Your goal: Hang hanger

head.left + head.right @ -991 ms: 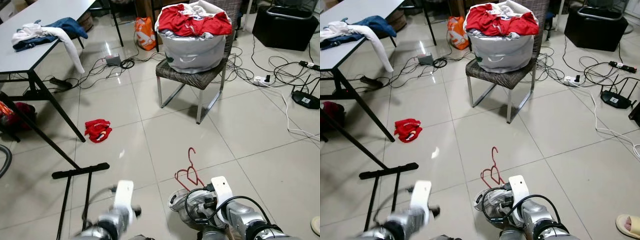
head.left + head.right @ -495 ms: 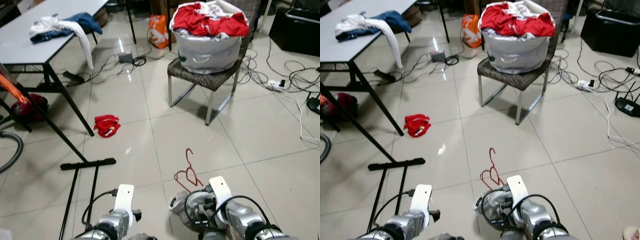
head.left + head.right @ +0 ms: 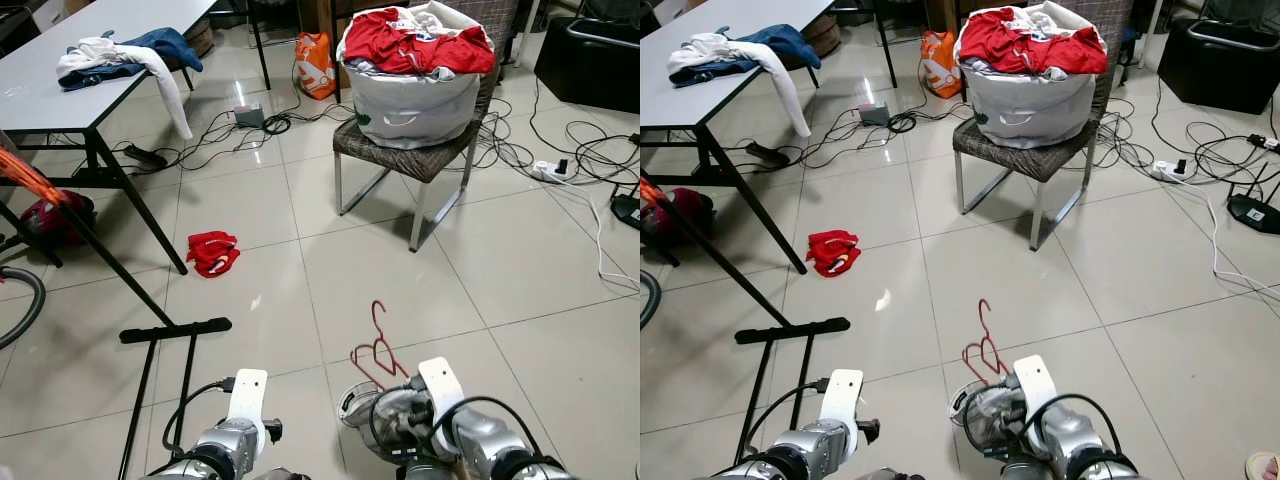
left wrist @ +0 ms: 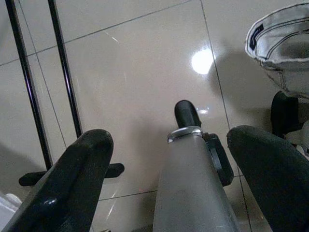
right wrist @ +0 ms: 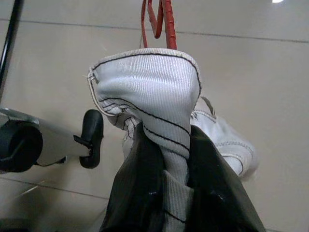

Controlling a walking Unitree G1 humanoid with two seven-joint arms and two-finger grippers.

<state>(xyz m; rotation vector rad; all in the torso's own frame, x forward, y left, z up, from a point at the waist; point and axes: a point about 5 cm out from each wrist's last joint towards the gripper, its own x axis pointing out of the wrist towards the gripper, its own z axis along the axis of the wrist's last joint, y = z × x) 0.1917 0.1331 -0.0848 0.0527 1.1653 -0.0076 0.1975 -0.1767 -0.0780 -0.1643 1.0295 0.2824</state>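
Your hanger point(image 3: 377, 340) is thin red wire with a curled hook at the top, standing upright above the tiled floor low in the head views, its hook toward the chair. A white ribbed garment point(image 5: 154, 108) with dark stitching along its hem is on the hanger, bunched below the red wire shoulders. In your right wrist view, the red wires point(image 5: 157, 19) rise out of the top of the cloth's folded edge.
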